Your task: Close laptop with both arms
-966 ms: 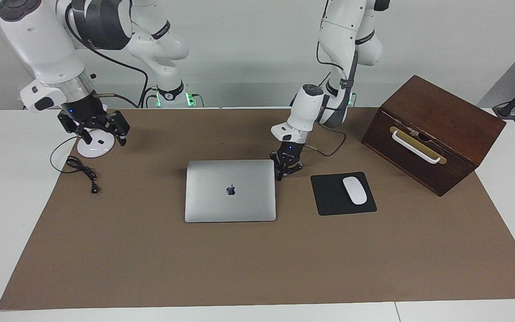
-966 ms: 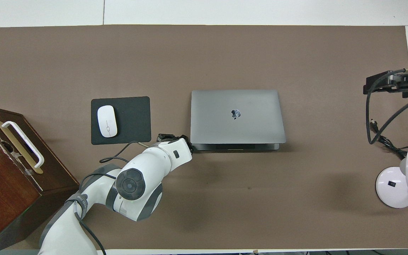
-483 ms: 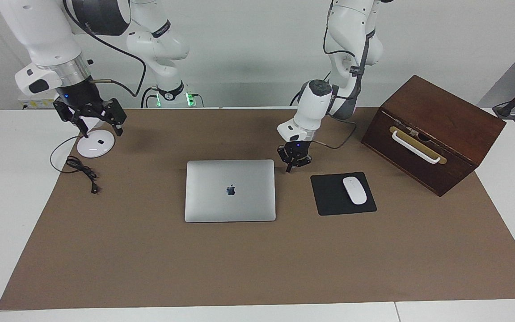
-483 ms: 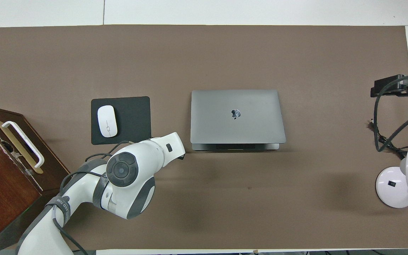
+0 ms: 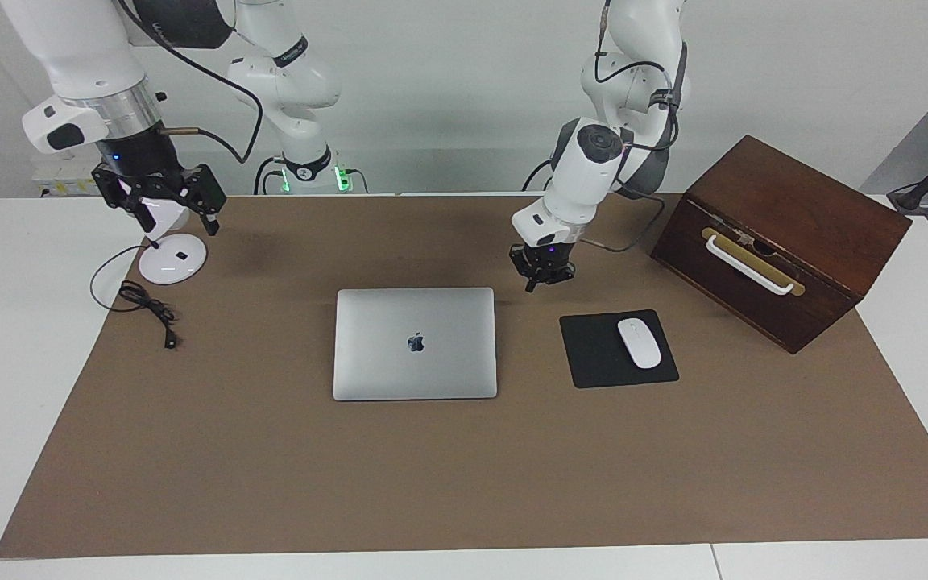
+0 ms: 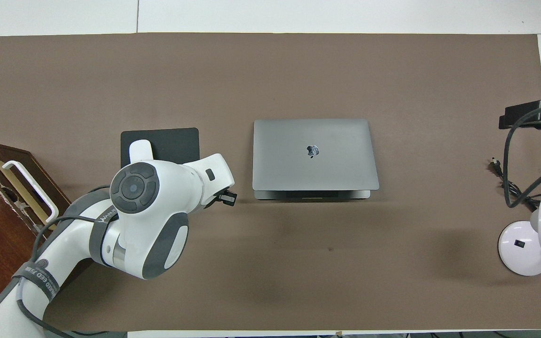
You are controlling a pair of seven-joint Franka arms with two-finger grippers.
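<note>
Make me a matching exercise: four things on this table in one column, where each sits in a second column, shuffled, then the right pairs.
Things:
1. laptop
2. white mouse
3. wooden box
4. white lamp base

Places:
A. on the black mouse pad
B. at the right arm's end, nearer the robot than the right gripper
C. at the left arm's end of the table
D. lid shut, mid-mat

Pairs: 1-D, 2-A, 3-C, 4-B

Left gripper (image 5: pixel 542 282) raised, right gripper (image 5: pixel 164 211) raised — fingers spread
</note>
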